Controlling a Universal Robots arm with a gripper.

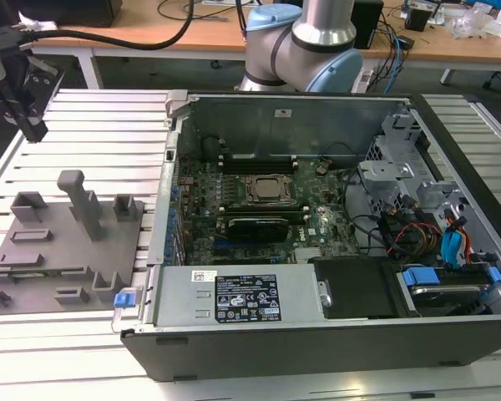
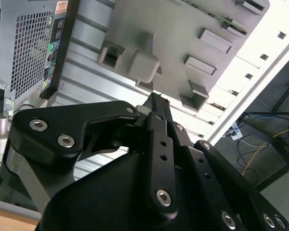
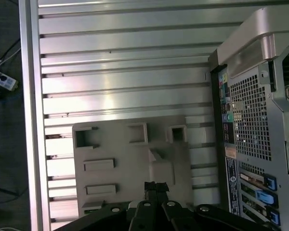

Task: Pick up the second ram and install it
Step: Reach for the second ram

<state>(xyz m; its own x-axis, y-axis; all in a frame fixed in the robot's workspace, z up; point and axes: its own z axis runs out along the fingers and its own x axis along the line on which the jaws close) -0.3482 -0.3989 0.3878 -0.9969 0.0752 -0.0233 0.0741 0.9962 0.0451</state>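
Fingers (image 3: 151,188) are pressed together and empty; the gripper (image 1: 35,130) hangs above the table (image 1: 100,125). The open case (image 1: 317,351) sits just beside the grey tray (image 1: 67,251), where the ram (image 2: 229,23) lies along one edge.

The ram (image 2: 221,18) is a thin green stick (just its long edge shows) lying on the grey tray (image 2: 173,29), near one edge.
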